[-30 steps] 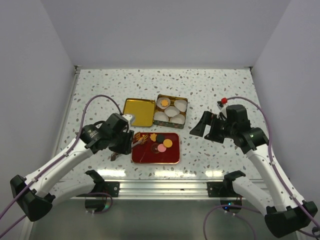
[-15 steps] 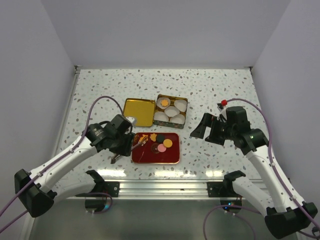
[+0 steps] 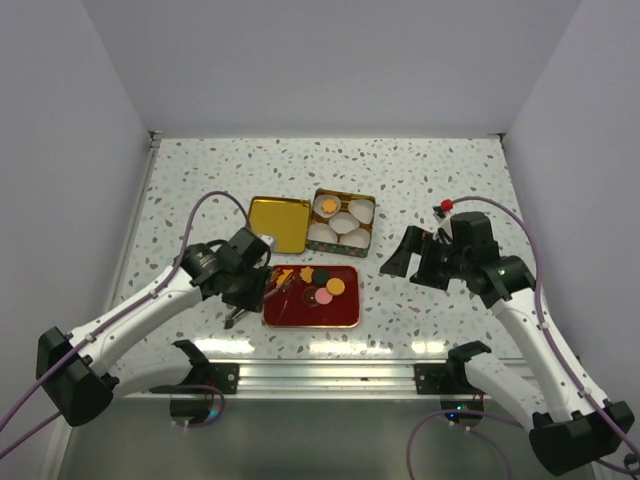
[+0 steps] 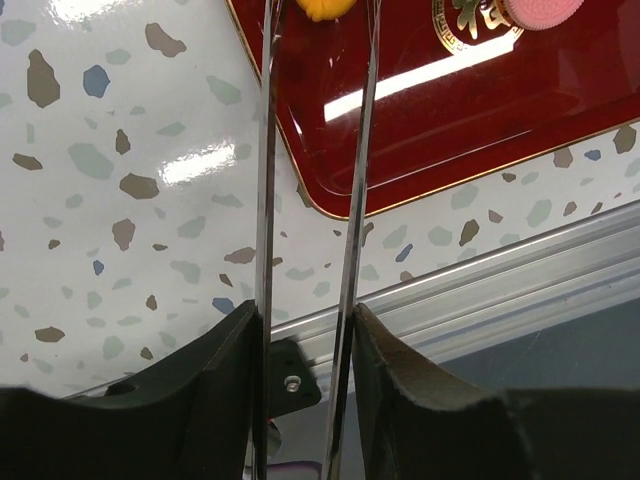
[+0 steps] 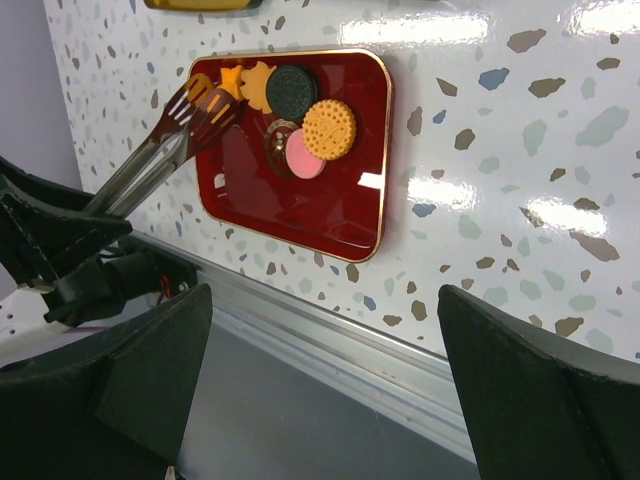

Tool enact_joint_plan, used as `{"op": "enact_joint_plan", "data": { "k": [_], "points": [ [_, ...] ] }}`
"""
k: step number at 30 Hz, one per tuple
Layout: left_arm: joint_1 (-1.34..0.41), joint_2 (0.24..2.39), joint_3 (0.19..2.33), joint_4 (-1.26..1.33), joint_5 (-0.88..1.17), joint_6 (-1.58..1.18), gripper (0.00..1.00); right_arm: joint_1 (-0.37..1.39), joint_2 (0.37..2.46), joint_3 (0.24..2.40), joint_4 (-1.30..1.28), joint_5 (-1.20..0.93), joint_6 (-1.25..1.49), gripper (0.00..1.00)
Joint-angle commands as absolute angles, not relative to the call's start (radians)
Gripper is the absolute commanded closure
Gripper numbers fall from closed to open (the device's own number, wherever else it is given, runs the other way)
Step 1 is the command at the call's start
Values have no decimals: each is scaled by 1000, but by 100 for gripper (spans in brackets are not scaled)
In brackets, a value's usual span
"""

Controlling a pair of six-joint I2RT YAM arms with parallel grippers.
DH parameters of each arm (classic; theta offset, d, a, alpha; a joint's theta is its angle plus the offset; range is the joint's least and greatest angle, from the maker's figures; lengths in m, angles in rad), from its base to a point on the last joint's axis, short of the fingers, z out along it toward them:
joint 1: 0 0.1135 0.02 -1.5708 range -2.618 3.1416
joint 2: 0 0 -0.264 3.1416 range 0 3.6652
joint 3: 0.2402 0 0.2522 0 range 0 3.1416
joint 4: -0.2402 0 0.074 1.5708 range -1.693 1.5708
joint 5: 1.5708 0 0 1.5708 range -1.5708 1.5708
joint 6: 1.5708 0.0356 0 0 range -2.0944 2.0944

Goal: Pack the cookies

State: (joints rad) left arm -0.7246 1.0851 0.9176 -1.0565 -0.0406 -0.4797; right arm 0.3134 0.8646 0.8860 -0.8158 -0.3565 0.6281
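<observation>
Several cookies lie on a red tray (image 3: 310,310): an orange star (image 5: 231,77), a yellow flower shape (image 5: 258,85), a dark brown round (image 5: 291,88), an orange round (image 5: 329,128) and a pink round (image 5: 304,153). My left gripper (image 3: 247,288) is shut on metal tongs (image 4: 350,180). The tong tips (image 5: 205,100) sit over the tray's left end beside the star. An orange cookie (image 4: 322,8) shows between the tong arms. My right gripper (image 3: 405,255) is open and empty, right of the tray; it also shows in the right wrist view (image 5: 320,300).
A tin (image 3: 374,226) behind the tray holds white paper cups; one cup has an orange cookie (image 3: 326,207). Its gold lid (image 3: 277,224) lies to the left. A metal rail (image 3: 320,372) runs along the table's near edge.
My left arm has moved a little right, carrying the tong tips further over the tray's left end. The right arm has barely moved.
</observation>
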Motion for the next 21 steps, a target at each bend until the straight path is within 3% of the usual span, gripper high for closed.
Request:
{"op": "enact_joint_plan", "data": {
  "k": [1,9,16,21],
  "points": [
    [-733,1097,930,-1019,-44,-485,57,314,864,899,-830,-342,611,1],
    [-733,1143,1146,-1073,-49,-469,100,314,851,922,-870,-322,591,1],
    [-732,1189,1437,-1115,-72,-427,100,314,812,901,-884,-314,603,1],
    [-730,1298,1499,-1005,-52,-394,100,316,811,868,-859,-331,627,1]
  ]
}}
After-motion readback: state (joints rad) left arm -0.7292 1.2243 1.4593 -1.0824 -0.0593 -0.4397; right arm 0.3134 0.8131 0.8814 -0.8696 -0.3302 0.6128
